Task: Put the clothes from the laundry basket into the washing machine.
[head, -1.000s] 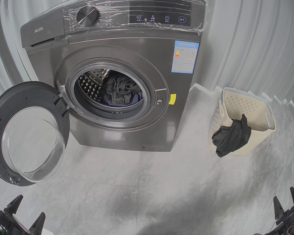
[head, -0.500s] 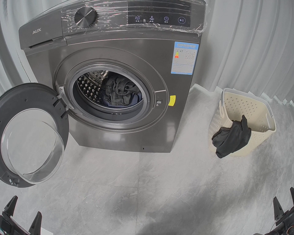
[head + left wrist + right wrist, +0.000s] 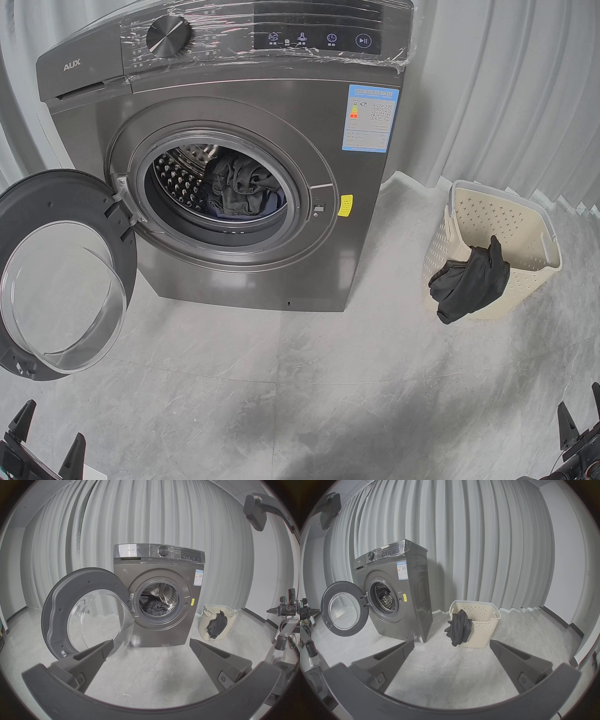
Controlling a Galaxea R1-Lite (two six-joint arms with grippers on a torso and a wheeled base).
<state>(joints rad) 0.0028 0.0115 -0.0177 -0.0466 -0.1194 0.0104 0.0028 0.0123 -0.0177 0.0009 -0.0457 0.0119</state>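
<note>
A grey front-loading washing machine (image 3: 250, 125) stands on the floor with its round door (image 3: 62, 275) swung wide to the left. Dark clothes (image 3: 240, 184) lie inside the drum. To its right stands a cream laundry basket (image 3: 531, 231) with a black garment (image 3: 472, 281) draped over its front rim. My left gripper (image 3: 49, 425) is low at the bottom left, open and holding nothing. My right gripper (image 3: 581, 409) is at the bottom right corner, open and holding nothing, well short of the basket. The basket (image 3: 484, 620) and garment (image 3: 459, 627) show ahead in the right wrist view.
Pale grey curtains (image 3: 500, 94) hang behind the machine and basket. The open door (image 3: 87, 614) juts out over the floor at the left. Bare grey floor (image 3: 312, 387) lies between me and the machine and basket.
The head view has shifted slightly, so the machine and basket sit a little further left in the picture. My left gripper sits at about the same place in the picture as a second ago.
</note>
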